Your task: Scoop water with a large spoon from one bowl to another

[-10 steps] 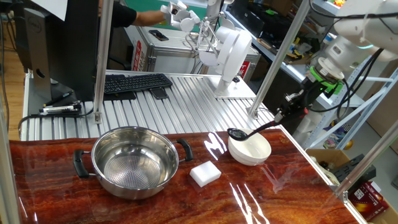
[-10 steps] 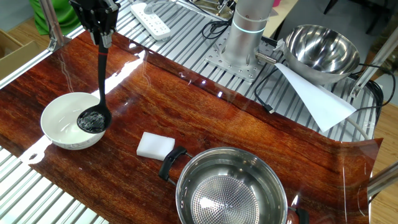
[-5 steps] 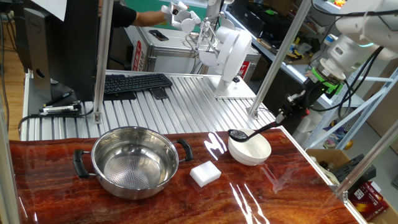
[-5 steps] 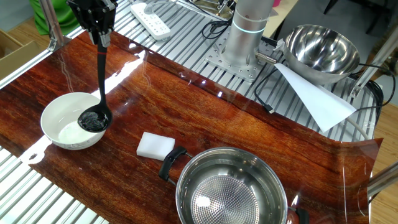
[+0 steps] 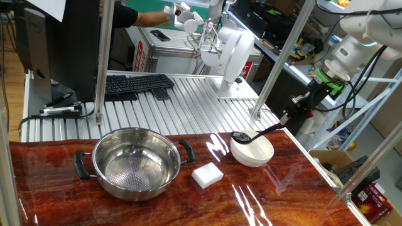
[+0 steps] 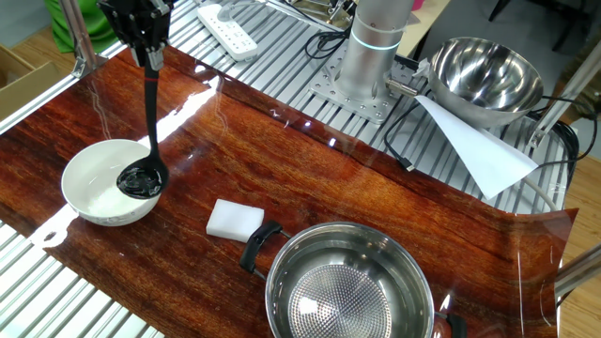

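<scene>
The gripper (image 6: 148,52), at the upper left of the other fixed view, is clenched on the top of the ladle (image 6: 143,178) handle. The ladle's black cup sits over the right inner side of the white bowl (image 6: 89,183), at left centre of that view. The steel pot (image 5: 133,163) stands at lower left of one fixed view, well apart from the bowl. A white block (image 5: 207,174) lies between them on the wooden tabletop (image 6: 310,178).
</scene>
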